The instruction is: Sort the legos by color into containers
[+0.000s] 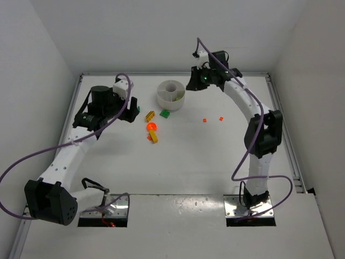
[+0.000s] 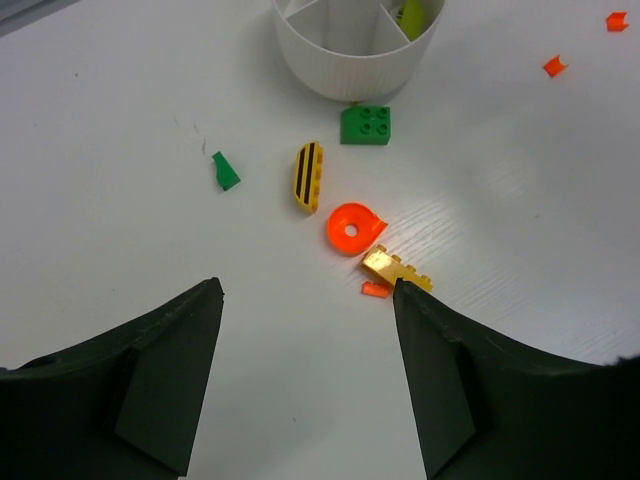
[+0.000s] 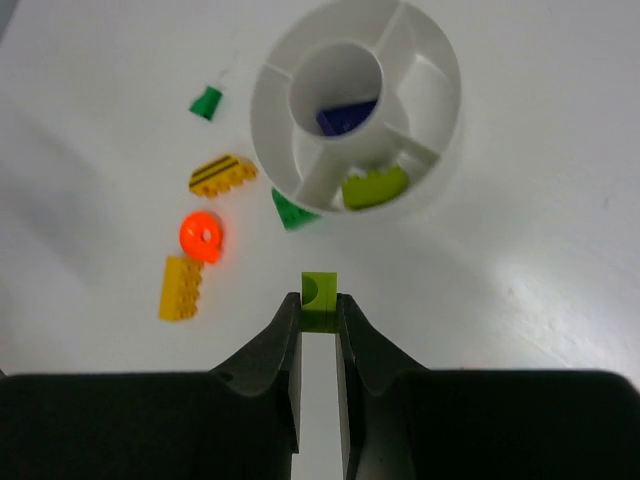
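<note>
Lime brick (image 3: 320, 290) sits pinched in your right gripper (image 3: 318, 306), raised just beside the dish (image 3: 440, 60), where one wedge already holds another lime piece (image 3: 375, 186) and the centre well a purple one (image 3: 345, 118). Your left gripper (image 2: 305, 292) hangs spread wide over loose bricks (image 2: 365, 125) on the table (image 2: 120, 100).

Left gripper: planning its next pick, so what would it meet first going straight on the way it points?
Likely the orange round piece, just right of centre, then the striped yellow brick; depth is unclear.
</note>
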Available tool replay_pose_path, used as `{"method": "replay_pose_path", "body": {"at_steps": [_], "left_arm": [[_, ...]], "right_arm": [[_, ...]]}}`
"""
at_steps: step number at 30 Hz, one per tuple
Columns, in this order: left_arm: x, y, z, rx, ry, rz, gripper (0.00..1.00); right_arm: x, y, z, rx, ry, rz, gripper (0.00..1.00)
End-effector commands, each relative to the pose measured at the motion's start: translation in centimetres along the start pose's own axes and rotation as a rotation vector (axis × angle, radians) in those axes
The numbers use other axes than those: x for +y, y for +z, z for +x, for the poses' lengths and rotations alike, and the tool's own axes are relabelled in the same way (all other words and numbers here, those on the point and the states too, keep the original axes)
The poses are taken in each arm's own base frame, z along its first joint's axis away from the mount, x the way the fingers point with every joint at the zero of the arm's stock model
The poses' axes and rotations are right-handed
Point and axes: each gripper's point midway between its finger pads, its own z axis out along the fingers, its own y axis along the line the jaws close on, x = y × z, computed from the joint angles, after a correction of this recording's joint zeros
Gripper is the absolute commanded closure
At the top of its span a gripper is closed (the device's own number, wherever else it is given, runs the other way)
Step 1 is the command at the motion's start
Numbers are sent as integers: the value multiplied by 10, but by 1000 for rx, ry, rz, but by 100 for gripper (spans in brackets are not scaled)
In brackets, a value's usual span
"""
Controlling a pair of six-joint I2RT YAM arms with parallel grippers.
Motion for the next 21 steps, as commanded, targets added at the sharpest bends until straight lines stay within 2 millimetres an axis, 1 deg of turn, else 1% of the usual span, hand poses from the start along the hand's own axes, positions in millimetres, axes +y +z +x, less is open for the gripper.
{"method": "replay_pose_path", "body": {"at_steps": [1, 2, 3, 4, 5, 6, 7, 8, 9, 10, 14, 15, 16, 17, 18, 19, 20, 21], "left_arm": [[11, -3, -14, -58, -26, -37, 25], [14, -1, -11, -49, -33, -44, 25], [15, -1, -14, -60, -30, -45, 25], [18, -1, -14, -60, -47, -53, 25], [22, -1, -10, -59, -68, -63, 23], [22, 0, -13, -72, -65, -65, 23], [25, 0, -7, -61, -86, -73, 22], [29, 1, -5, -62, -103, -83, 20], [29, 1, -5, -62, -103, -83, 20], [34, 0, -4, -62, -108, -94, 19], [42, -2, -1, -66, -122, -104, 18], [42, -2, -1, -66, -131, -103, 18], [45, -3, -1, -66, -135, -112, 18], [43, -2, 3, -59, -138, -101, 18], [47, -3, 4, -59, -143, -112, 18], [47, -3, 4, -59, -143, -112, 18], [49, -3, 9, -50, -142, -112, 18], [49, -3, 9, -50, -142, -112, 18]], "right_arm": [[13, 43, -13, -36, 15, -64, 97], [10, 47, -15, -49, 19, -56, 97], [12, 50, -25, -90, -4, -46, 97], [15, 57, -23, -90, -13, -45, 97], [9, 63, -20, -87, -10, -23, 97], [13, 68, -21, -87, -18, -21, 97], [17, 71, -27, -105, -31, -21, 97], [13, 74, -28, -107, -30, -5, 97], [10, 79, -30, -114, -32, 4, 97], [12, 82, -29, -113, -36, 9, 97], [5, 95, -30, -113, -45, 19, 97], [11, 99, -33, -121, -46, 9, 97], [6, 105, -27, -109, -40, 24, 97], [7, 103, -32, -120, -44, 23, 97], [10, 110, -29, -114, -48, 27, 97], [9, 110, -30, -115, -48, 36, 97], [5, 113, -27, -106, -44, 50, 97], [10, 118, -25, -97, -48, 43, 97]]}}
